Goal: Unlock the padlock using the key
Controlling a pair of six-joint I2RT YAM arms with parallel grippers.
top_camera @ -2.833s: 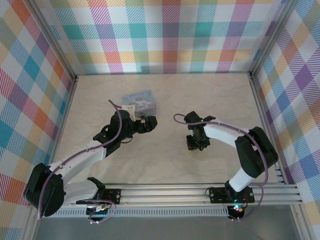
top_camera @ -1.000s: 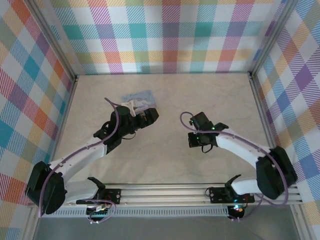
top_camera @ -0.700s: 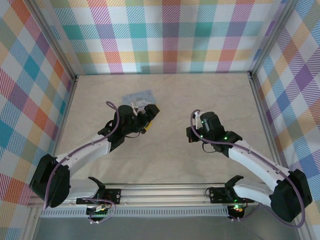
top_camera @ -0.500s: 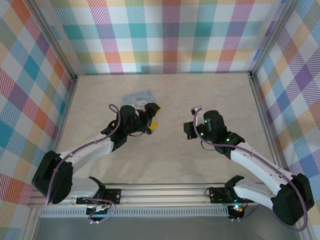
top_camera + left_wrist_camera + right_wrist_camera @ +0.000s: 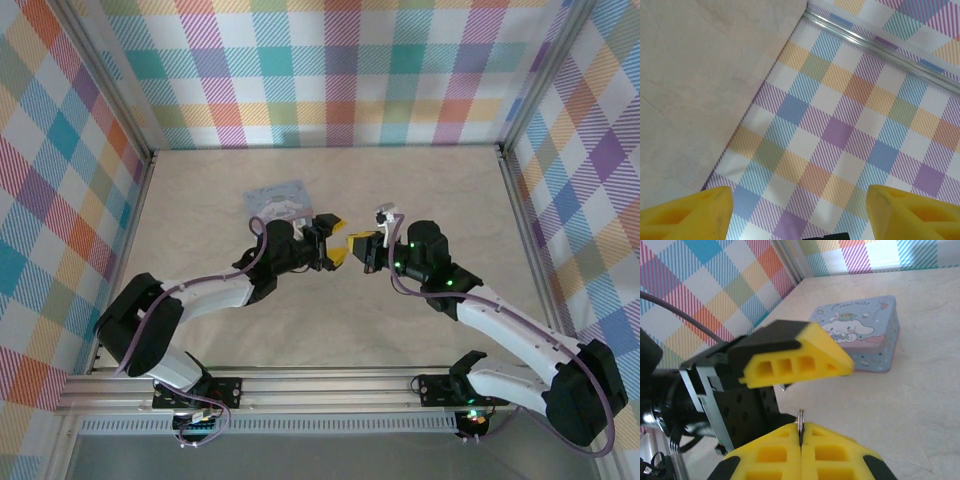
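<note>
Our right gripper (image 5: 801, 432) is clamped tight on the key (image 5: 800, 418), whose thin metal end pokes out from between the yellow pads. Just left of it, our left gripper (image 5: 337, 241) faces it, jaws spread apart. Farther off to the left, the pale blue tin (image 5: 862, 332) lies flat on the table (image 5: 920, 405).

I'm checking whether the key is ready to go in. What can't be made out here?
The key: right wrist view, a thin edge pokes from the shut right gripper; its pads hide the rest.
Dark thing between the fingers of the left gripper: left wrist view, cut off by the bottom edge, unidentifiable.
Where the grippers meet: top view, too small to read.
</note>
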